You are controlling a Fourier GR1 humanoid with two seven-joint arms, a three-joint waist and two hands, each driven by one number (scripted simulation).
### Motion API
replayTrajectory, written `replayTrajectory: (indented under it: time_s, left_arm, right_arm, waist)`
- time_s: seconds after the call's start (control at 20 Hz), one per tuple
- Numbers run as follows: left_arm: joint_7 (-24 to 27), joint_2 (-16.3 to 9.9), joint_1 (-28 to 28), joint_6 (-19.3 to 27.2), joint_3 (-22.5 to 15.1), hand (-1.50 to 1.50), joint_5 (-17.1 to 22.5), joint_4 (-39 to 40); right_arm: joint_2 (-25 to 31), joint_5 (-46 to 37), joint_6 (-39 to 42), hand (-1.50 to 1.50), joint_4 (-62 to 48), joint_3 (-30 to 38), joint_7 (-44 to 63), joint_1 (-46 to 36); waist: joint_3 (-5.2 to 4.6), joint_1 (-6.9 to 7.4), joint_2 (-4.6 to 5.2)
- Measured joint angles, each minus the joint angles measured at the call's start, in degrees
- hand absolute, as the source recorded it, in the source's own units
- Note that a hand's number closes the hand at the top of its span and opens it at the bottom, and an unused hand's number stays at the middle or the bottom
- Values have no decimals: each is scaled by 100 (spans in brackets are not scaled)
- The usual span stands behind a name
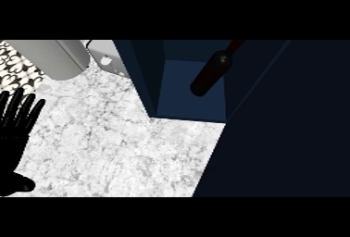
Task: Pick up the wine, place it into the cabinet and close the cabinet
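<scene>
The wine bottle (210, 74), dark with a red neck, is inside the dark blue cabinet (147, 78), against its lighter blue interior. The cabinet's door (280, 139) is the large dark panel filling the right side of the view, standing open. My left hand (17, 118) rests at the left edge over the counter with its fingers straight and pointing up, holding nothing and far from the cabinet. My right hand does not show.
A marble counter (116, 148) spreads between my left hand and the cabinet. A grey cylinder (51, 58) and a small white object (106, 58) stand at the back left, beside a black-and-white patterned wall (14, 69).
</scene>
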State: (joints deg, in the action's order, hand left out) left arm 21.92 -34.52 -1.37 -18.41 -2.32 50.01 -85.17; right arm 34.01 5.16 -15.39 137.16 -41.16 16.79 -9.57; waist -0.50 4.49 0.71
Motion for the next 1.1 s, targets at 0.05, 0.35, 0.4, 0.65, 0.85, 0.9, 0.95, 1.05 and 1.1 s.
replayTrajectory:
  time_s: [0.05,0.35,0.4,0.65,0.85,0.9,0.95,1.05,1.1]
  left_arm:
    - [-13,4,16,-1,-6,-150,-11,37]
    - [33,-30,8,-206,111,-150,-6,310]
    - [7,-51,11,-210,150,-150,18,331]
    - [55,-27,-36,-279,297,-150,22,414]
    - [-70,-35,-15,-298,436,-150,16,467]
    - [-32,2,-19,-328,449,-150,-31,529]
    - [-90,-37,-76,-350,512,-150,23,455]
    - [-84,-18,-77,-426,562,-150,-18,531]
    - [-102,-13,-54,-464,606,-150,-23,593]
  right_arm:
    - [-262,77,-52,150,-59,-91,176,-219]
    - [-1945,224,-387,150,-1200,-168,1231,-1992]
    - [-2222,215,-444,150,-1460,-121,1419,-2309]
    - [-3040,468,-662,150,-2943,401,1699,-3827]
    - [-3261,831,-772,150,-3812,693,1460,-4428]
    - [-3292,964,-736,150,-4054,830,1375,-4565]
    - [-3316,1063,-729,150,-4218,930,1318,-4646]
    - [-3350,1281,-556,150,-4570,1110,1041,-4606]
    - [-3361,1348,-542,150,-4653,1170,984,-4598]
  waist:
    - [-2,4,-1]
    - [6,-60,-34]
    - [11,-91,-41]
    - [28,-172,-50]
    - [39,-266,-56]
    - [40,-274,-54]
    - [41,-281,-56]
    - [43,-306,-56]
    - [44,-325,-56]
